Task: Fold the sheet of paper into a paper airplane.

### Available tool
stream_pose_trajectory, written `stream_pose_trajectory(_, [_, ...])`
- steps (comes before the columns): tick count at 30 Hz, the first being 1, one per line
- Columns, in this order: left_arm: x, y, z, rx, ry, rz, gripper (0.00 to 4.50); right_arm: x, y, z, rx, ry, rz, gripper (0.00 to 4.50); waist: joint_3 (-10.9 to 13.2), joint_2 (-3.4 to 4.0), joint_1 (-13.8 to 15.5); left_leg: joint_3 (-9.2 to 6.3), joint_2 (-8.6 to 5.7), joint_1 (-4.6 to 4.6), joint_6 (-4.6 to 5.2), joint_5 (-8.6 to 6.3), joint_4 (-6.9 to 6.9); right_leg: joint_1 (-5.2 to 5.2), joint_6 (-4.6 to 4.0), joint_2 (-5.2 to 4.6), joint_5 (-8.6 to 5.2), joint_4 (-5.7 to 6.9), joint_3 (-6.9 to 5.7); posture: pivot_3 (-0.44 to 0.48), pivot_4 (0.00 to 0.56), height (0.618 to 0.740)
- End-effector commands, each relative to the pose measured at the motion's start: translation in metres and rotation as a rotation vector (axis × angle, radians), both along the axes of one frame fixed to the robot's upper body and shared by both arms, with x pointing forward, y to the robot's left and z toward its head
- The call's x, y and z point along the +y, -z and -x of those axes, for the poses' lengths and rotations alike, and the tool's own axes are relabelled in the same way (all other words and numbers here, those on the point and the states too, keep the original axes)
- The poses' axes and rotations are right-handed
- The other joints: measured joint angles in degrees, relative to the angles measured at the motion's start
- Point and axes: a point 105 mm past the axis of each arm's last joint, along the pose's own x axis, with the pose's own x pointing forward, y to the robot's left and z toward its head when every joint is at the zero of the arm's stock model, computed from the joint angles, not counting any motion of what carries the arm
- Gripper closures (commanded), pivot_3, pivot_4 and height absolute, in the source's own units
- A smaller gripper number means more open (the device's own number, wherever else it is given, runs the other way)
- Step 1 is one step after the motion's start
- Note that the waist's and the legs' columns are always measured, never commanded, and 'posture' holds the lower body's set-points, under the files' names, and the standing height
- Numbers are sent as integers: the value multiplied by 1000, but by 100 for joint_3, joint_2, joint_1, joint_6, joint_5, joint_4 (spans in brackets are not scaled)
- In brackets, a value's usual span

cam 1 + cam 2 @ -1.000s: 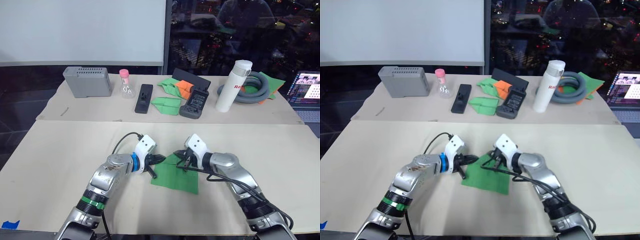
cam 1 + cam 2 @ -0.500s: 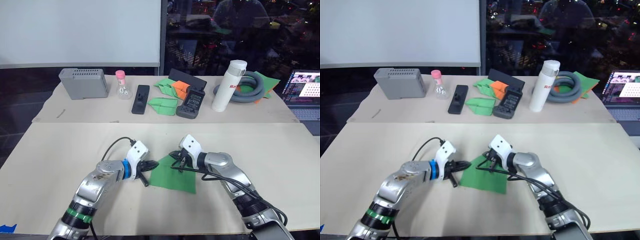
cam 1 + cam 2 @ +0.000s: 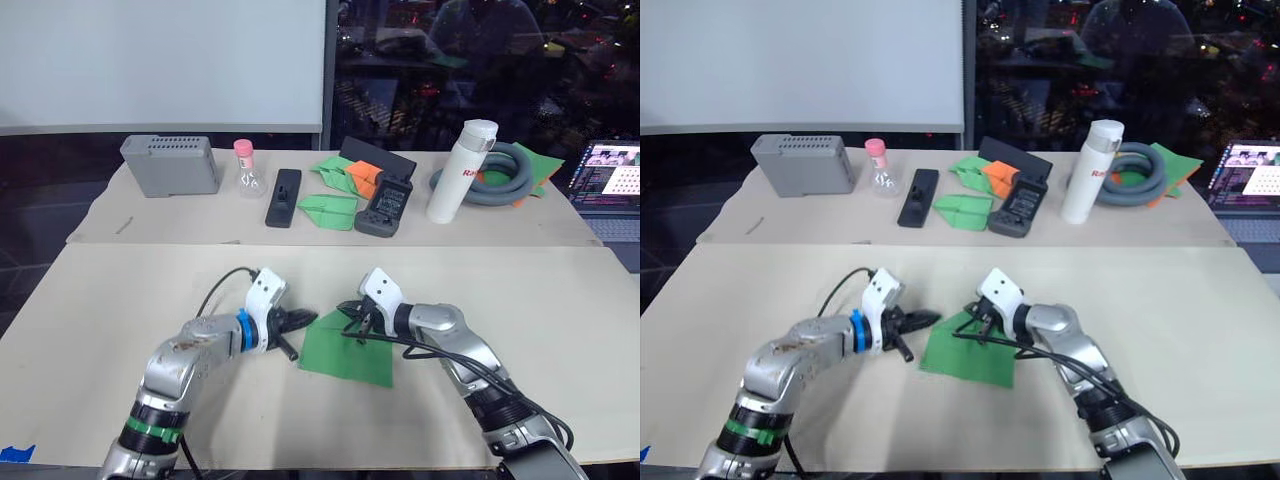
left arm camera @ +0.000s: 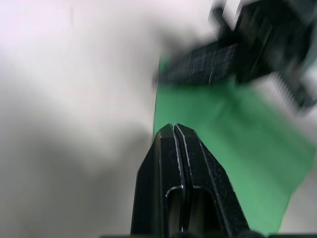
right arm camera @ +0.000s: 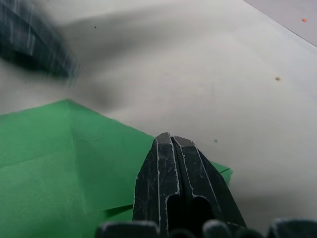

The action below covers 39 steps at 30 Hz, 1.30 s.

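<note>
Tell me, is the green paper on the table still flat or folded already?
Partly folded. The sheet of paper shows a corner flap turned over onto itself, with a crease line. It is not yet a dart shape.

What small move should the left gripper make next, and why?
Probably ease the left gripper back onto the near left edge of the sheet of paper. Its fingers are shut and sit just off that edge, while the shut right gripper rests on the sheet's far corner, where a flap is already folded.
</note>
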Motion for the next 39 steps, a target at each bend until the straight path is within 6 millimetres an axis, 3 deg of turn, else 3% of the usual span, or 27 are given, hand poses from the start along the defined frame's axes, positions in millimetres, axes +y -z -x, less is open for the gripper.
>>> stream_pose_trajectory(1, [-11, -11, -2, -59, 50, -28, 4465, -5, 5, 5, 36, 20, -3, 4500, 0, 0, 3, 0, 0, -2, 0, 0, 0, -1, 0, 0, 0, -2, 0, 0, 150, 740])
stream_pose_trajectory(10, [-47, 32, -9, -48, 198, -136, 4465, -26, -9, 3, 27, 136, -58, 4500, 1, -1, 61, 3, -15, -19, -13, 9, 4, -6, 1, 0, 0, -12, -1, 0, 150, 740])
stream_pose_trajectory(19, [-59, 62, -5, -16, 269, -200, 4465, -37, -21, 10, 26, 200, -86, 4500, 1, -1, 126, 4, -14, -30, 14, -4, 9, -16, 1, 3, 0, -10, -2, 0, 150, 740])
stream_pose_trajectory(25, [-53, 66, -7, -11, 254, -202, 4465, -59, -62, 21, -6, 228, -130, 4500, 1, -1, 153, 3, -15, -30, 25, -7, 22, -9, 1, 3, 0, -10, -5, 0, 150, 740])
stream_pose_trajectory(31, [-48, 66, -7, -7, 254, -202, 4465, -85, -44, 42, 32, 189, 81, 4500, 1, -4, 142, 2, -10, -23, 34, -13, 23, 5, 3, 9, -2, -19, -13, 0, 150, 740])
stream_pose_trajectory(39, [-51, 64, -10, -16, 246, -181, 4465, -91, -25, 38, -45, 79, 245, 4500, 3, -6, 131, 11, -11, -9, 33, -10, 28, 19, 6, 13, -3, -20, -6, 0, 150, 740])
